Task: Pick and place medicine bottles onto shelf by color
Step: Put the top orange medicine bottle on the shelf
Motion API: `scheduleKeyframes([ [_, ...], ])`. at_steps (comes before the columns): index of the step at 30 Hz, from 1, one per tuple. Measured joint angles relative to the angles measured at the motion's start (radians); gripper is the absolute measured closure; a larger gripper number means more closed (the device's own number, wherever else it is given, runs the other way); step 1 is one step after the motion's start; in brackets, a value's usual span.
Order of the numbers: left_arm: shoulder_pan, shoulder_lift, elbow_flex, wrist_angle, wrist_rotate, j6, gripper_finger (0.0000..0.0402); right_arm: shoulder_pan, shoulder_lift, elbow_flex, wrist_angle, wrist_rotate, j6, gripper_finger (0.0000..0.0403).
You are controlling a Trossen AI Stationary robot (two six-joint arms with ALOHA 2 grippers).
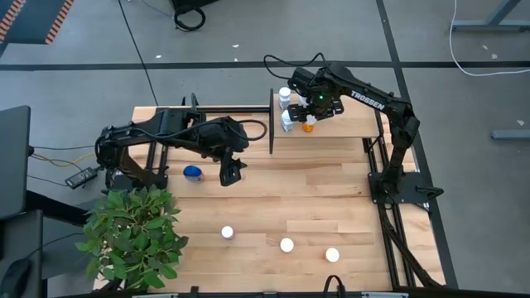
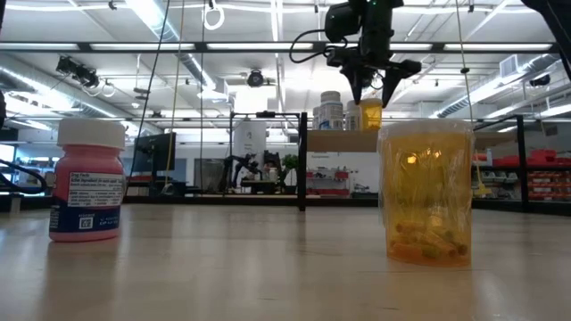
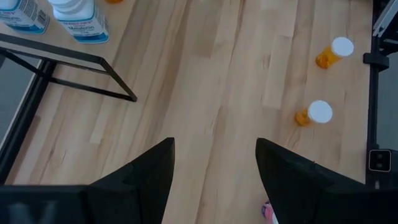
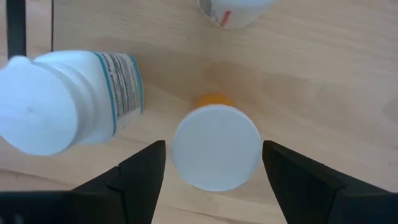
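Note:
My right gripper (image 1: 311,108) hangs open over the shelf (image 1: 352,124), fingers pointing down. An orange bottle with a white cap (image 4: 216,154) stands upright on the shelf between and below its fingers, untouched; in the low view the orange bottle (image 2: 370,114) sits just under the fingertips. Three white bottles (image 1: 286,98) (image 1: 287,121) stand on the shelf beside it. My left gripper (image 1: 232,172) is open above bare tabletop near the squat blue bottle (image 1: 193,173). A pink bottle (image 2: 86,183) and two orange ones (image 3: 334,53) (image 3: 314,114) stand on the near tabletop.
A green leafy plant (image 1: 137,236) fills the table's near left corner. A black upright rail (image 1: 272,120) bounds the shelf's left end. Black frame rails (image 1: 381,165) run along the table's right side. Open tabletop lies between the shelf and the near bottles.

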Motion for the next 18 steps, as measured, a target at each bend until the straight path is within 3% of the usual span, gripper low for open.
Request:
scheduleKeyframes([
  [10,0.0,0.0,0.0,-0.005,0.0,0.024,0.017,0.006,-0.003,0.004,0.024,-0.012,-0.023,0.0127],
  [18,0.002,0.0,0.0,-0.018,0.0,0.023,0.017,0.03,-0.009,0.099,-0.057,-0.004,-0.037,0.0127],
])
